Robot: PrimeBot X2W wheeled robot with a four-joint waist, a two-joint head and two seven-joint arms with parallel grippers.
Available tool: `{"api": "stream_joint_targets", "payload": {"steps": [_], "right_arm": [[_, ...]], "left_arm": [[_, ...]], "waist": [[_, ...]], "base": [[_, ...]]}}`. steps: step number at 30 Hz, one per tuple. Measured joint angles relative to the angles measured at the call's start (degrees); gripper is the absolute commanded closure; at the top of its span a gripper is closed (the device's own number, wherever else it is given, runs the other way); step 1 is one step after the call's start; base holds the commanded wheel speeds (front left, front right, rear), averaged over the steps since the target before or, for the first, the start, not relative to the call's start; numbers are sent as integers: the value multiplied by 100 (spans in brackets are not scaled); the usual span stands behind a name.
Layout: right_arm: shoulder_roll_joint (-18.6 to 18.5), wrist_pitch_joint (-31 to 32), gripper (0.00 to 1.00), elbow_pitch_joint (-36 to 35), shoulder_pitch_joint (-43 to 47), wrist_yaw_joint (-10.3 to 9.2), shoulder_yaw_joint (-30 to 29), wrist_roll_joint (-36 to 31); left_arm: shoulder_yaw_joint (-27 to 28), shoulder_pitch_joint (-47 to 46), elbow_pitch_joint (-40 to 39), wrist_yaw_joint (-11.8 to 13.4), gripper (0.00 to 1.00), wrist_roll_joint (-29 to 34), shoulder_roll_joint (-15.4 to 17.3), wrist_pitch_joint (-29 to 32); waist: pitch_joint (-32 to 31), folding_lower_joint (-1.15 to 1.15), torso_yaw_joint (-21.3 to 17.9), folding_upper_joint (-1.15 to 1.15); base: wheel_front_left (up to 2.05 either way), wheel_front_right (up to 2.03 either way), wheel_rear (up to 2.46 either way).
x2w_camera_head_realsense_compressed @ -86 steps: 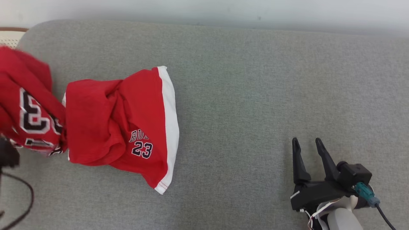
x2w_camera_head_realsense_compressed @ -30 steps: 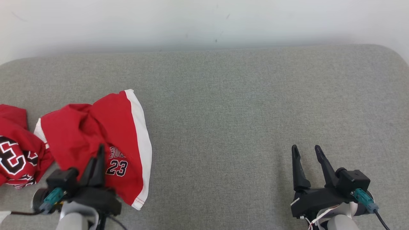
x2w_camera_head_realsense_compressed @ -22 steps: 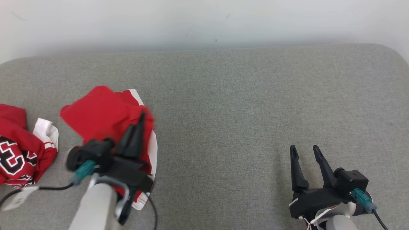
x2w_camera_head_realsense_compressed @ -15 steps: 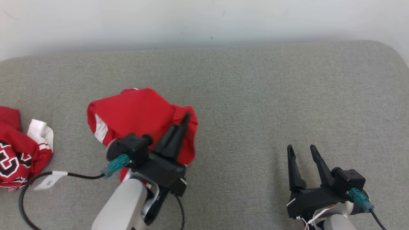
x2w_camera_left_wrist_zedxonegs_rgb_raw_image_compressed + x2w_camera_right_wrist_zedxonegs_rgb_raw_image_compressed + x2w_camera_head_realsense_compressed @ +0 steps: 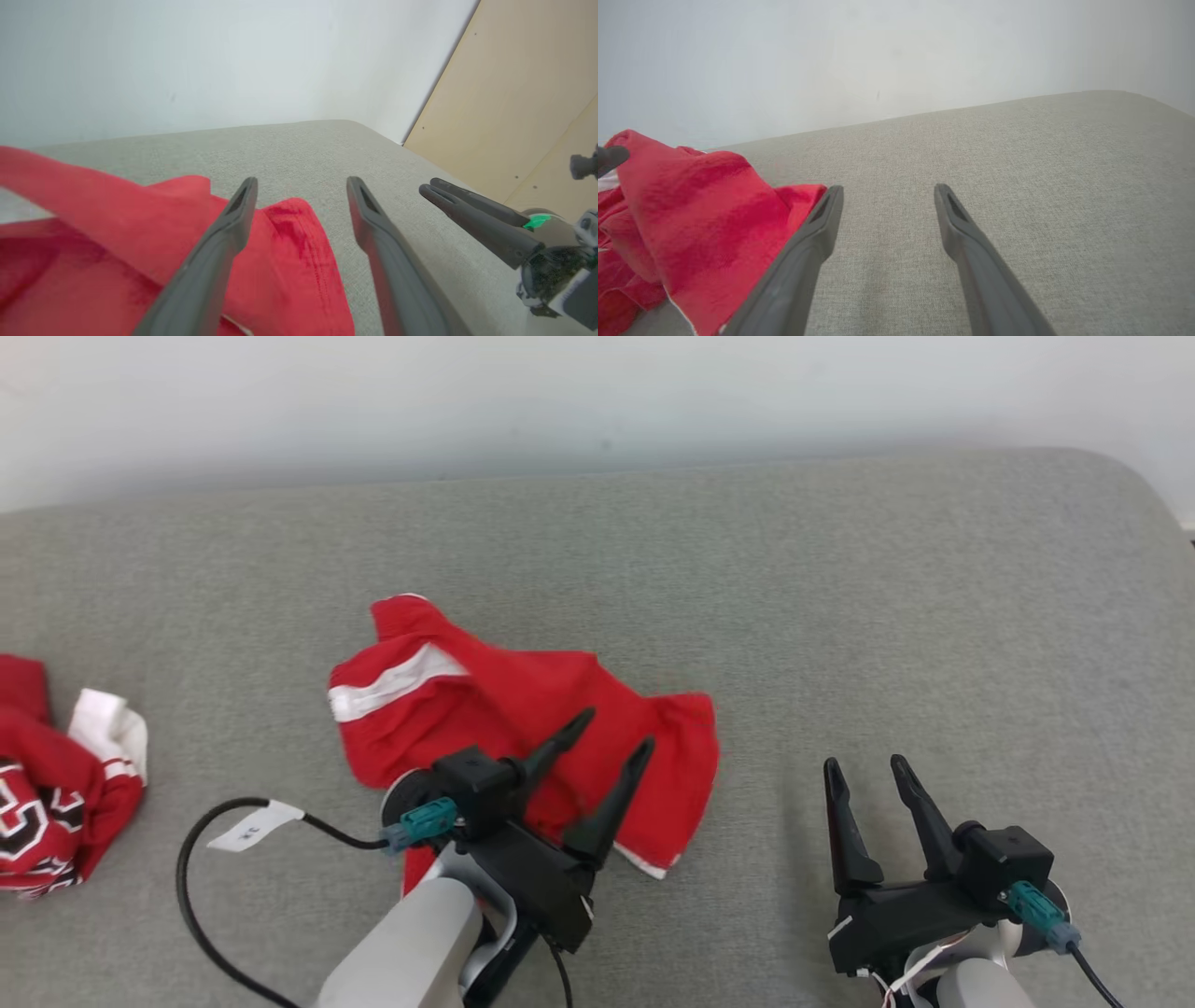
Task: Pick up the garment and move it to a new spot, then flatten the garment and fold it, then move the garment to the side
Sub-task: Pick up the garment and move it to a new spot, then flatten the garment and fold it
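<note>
The garment (image 5: 523, 705) is a pair of red shorts with white trim, lying crumpled near the middle of the grey cushion (image 5: 840, 616). My left gripper (image 5: 613, 731) hovers over its right half, open, with nothing between the fingers. In the left wrist view the garment (image 5: 289, 261) lies under and left of the left gripper (image 5: 301, 183). My right gripper (image 5: 863, 767) stands open to the right of the garment, apart from it. In the right wrist view the right gripper (image 5: 888, 189) points over bare cushion, with the garment (image 5: 691, 214) at the left.
A second red garment (image 5: 56, 793) with white trim and black numbers lies bunched at the cushion's left edge. A black cable (image 5: 201, 840) with a white tag trails from the left wrist. A pale wall runs behind the cushion; a beige panel (image 5: 514, 93) stands at the right.
My left gripper carried the garment rightward toward the cushion's middle, then opened and let it drop. The garment now lies spread lower. The head camera shifted; the right gripper stayed open.
</note>
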Motion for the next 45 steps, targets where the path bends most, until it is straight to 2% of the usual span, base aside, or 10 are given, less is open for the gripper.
{"api": "stream_joint_targets", "payload": {"steps": [6,12,16,19,26,28,29,31,36,45], "right_arm": [[-24,0,0,-136,-1,0,311,45],[-115,-1,0,-93,-3,0,1139,215],[-305,1,0,279,-20,1,1797,287],[-457,0,0,595,-70,0,1892,290],[-404,0,0,1278,-259,0,1704,-67],[-375,-2,11,1545,-335,1,1646,-209],[-349,-5,57,1648,-385,1,1562,-260],[-302,-7,100,1775,-474,1,1370,-403],[-301,0,100,1611,-509,1,1063,-516],[-1220,0,100,985,-279,1,848,-89]], "left_arm": [[710,319,-358,67,0,550,3,-1],[1338,882,-622,108,0,861,8,-1],[1518,1188,-681,100,0,990,9,-1],[1649,1372,-665,100,0,970,12,0],[1774,1475,-666,96,0,922,11,-1],[1783,1476,-664,96,0,896,11,-1],[1786,1476,-665,96,0,886,12,-1],[1797,1476,-665,96,0,886,11,-1],[1879,1482,-645,99,0,918,11,-1],[1982,1500,-549,98,0,953,11,-1]], "waist": [[-31,0,262,0],[-48,0,632,0],[-41,0,906,0],[-41,0,1110,0],[-30,0,1423,0],[-22,0,1465,0],[-19,0,1478,0],[-17,0,1478,0],[-37,0,1388,0],[-97,0,969,0]], "base": [[0,0,0],[0,0,0],[0,0,0],[0,0,0],[0,0,0],[0,0,0],[0,0,0],[0,0,0],[0,0,0],[0,0,0]]}}
